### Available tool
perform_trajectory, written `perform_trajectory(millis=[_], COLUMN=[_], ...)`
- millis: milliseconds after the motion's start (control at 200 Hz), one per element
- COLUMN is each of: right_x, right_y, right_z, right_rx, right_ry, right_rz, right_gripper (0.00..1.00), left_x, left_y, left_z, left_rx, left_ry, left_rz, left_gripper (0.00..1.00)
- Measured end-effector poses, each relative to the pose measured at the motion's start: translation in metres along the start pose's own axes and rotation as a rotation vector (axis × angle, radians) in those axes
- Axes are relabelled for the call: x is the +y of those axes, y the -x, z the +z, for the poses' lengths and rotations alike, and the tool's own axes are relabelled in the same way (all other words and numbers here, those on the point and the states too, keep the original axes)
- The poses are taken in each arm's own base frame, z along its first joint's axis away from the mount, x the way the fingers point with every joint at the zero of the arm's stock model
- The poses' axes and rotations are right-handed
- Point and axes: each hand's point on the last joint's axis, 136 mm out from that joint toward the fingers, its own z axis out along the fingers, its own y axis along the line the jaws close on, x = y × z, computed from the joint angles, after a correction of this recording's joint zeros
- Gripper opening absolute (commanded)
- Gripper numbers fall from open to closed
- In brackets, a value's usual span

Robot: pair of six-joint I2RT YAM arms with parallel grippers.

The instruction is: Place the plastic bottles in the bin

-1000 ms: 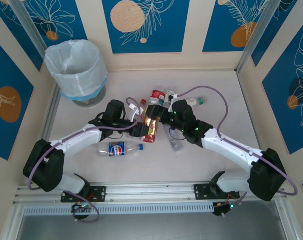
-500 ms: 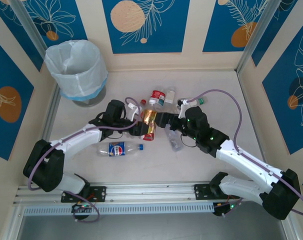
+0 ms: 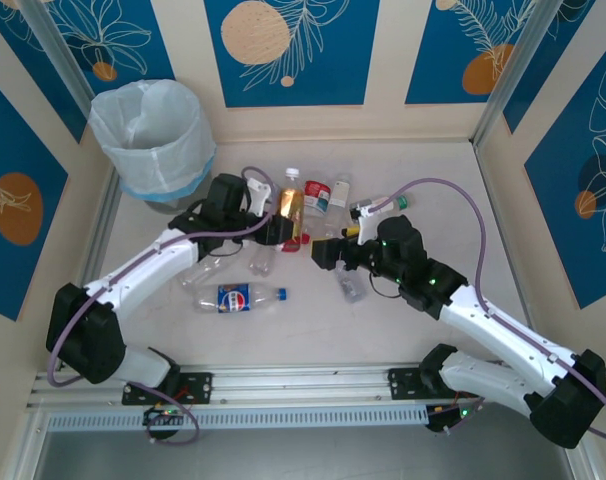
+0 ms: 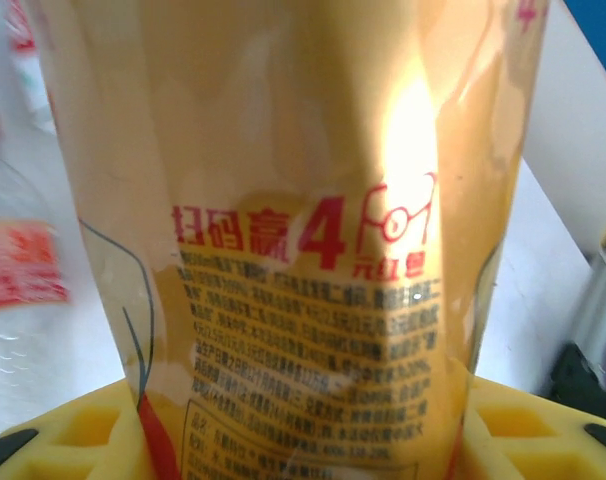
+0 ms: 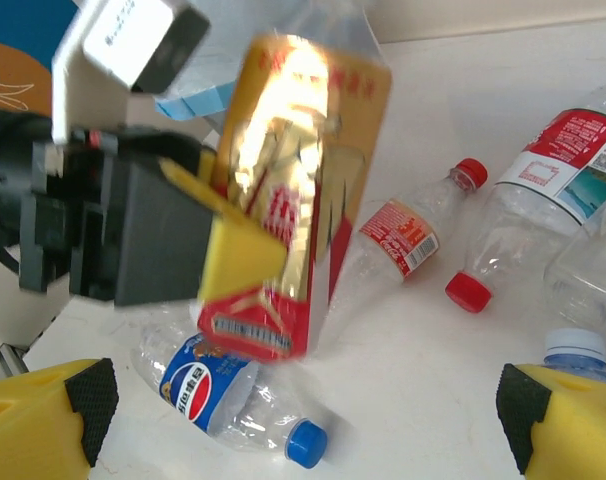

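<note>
Left fingers (image 5: 238,258) clamp one gold-labelled plastic bottle (image 3: 291,205), red print legible wrist-side; right fingers (image 5: 33,420) gape; maybe seven more bottles (image 3: 238,298), one round grey bin (image 3: 155,165).

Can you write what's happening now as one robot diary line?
left hand: gripping gold-label bottle | right hand: open, empty | bin: far left corner

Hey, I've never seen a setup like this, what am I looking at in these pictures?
Two robot arms are bolted at the near edge of a table. One picture looks down from above; the other two come from cameras on the wrists. Plastic bottles lie scattered on the table, and a lined bin stands far left. The left gripper is clamped on a gold-labelled bottle, seen close up by its wrist camera. The right gripper is open, holding nothing.
</note>
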Motion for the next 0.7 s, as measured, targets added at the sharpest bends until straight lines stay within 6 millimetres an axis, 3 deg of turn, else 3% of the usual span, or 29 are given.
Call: perform_trajectory(millis=[185, 505, 615, 700], right_x=[-0.004, -0.005, -0.001, 0.001], right_y=[0.006, 0.015, 0.016, 0.015], right_z=[-0.006, -0.006, -0.007, -0.009], right_rx=[-0.066, -0.123, -0.134, -0.140], right_ry=[-0.003, 0.005, 0.032, 0.048], right_rz=[-0.001, 0.001, -0.002, -0.004], right_gripper=[1.00, 1.00, 1.00, 1.00], left_x=[0.028, 0.038, 0.065, 0.095], left_y=[0.062, 0.166, 0.202, 0.216], left_z=[-0.038, -0.111, -0.134, -0.149], left_rx=[-0.153, -0.380, -0.425, -0.442], left_ry=[0.221, 0.452, 0.542, 0.634], left_rz=[0.021, 0.132, 0.118, 0.101], left_gripper=[0.46, 0.48, 0.48, 0.48])
